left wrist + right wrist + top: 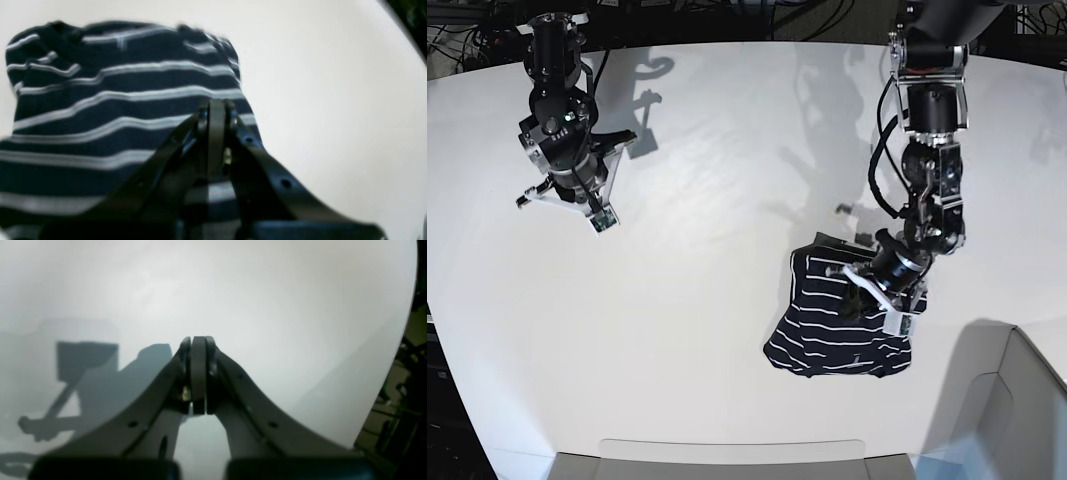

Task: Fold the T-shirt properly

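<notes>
That striped T-shirt (832, 335) looks soft and floppy, so I'd pinch a hem corner. Left gripper (217, 110) and right gripper (198, 346) are both closed, holding nothing.

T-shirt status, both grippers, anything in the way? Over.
Left gripper shut, over the T-shirt, no cloth visibly pinched. Right gripper shut, empty, over bare table. T-shirt lying fairly flat in a compact folded shape. Nothing in the way.

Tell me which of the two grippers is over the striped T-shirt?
The left gripper, on the right side of the base view, is over the T-shirt, jaws shut. The right gripper hangs over bare white table, far from it.
</notes>
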Controlling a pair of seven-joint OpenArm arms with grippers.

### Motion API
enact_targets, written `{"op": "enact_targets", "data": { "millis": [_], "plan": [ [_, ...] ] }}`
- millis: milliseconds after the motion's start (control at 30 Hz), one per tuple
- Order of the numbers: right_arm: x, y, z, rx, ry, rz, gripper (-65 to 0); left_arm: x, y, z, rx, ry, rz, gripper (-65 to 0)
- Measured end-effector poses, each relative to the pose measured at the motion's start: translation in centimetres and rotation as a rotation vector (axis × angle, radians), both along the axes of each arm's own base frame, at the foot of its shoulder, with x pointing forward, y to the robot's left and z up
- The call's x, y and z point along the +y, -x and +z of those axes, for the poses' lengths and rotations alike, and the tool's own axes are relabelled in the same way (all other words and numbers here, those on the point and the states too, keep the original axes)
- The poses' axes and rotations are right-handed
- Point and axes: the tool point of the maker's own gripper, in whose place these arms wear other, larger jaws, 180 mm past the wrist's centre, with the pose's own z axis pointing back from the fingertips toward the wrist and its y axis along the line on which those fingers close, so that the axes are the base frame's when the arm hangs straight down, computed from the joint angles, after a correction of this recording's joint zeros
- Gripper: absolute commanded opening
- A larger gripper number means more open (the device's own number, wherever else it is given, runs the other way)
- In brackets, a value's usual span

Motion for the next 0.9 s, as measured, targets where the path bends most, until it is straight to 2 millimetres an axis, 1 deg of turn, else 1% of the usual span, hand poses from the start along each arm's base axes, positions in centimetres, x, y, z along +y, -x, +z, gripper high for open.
{"op": "enact_targets", "data": {
  "millis": [100,133,233,300,400,433,500,533,600,767,800,900],
  "plan": [
    [0.0,1.0,-0.6,0.026,0.000,-0.001,-65.0,0.8,-1.4,-1.4,-0.028,0.098,0.090,-65.0],
    [0.1,1.1,-0.5,0.023,0.000,0.002,-65.0,1.1,-1.4,-2.7,-0.020,0.126,0.122,-65.0],
    [0.5,1.3,0.1,0.001,-0.009,0.012,-65.0,2.4,-0.3,-7.3,0.036,0.194,0.232,-65.0],
    [0.5,1.3,0.2,-0.002,-0.011,0.014,-65.0,3.2,-0.1,-8.1,0.011,0.269,0.295,-65.0],
    [0.5,1.7,0.0,0.009,-0.009,0.013,-65.0,3.9,-0.1,-9.7,0.066,0.270,0.334,-65.0],
    [0.5,1.8,-0.1,0.013,-0.007,0.012,-65.0,4.0,-0.1,-9.7,0.064,0.265,0.342,-65.0],
    [0.6,1.6,0.2,0.001,-0.011,0.015,-65.0,4.3,-0.5,-8.6,0.024,0.263,0.342,-65.0],
    [0.7,1.5,0.5,-0.009,-0.012,0.017,-65.0,4.3,-0.3,-8.4,0.015,0.254,0.335,-65.0],
    [0.9,1.4,0.8,-0.019,-0.016,0.021,-65.0,4.7,0.6,-8.0,-0.006,0.205,0.310,-65.0],
    [0.9,1.2,1.0,-0.028,-0.019,0.022,-65.0,5.4,2.8,-4.3,-0.138,0.129,0.264,-65.0],
    [1.0,1.0,1.1,-0.038,-0.024,0.026,-65.0,5.4,3.2,-3.2,-0.171,0.113,0.253,-65.0],
    [2.3,0.0,1.6,-0.114,-0.070,0.062,-65.0,5.3,4.0,1.6,-0.311,0.111,0.232,-65.0]
  ]
}}
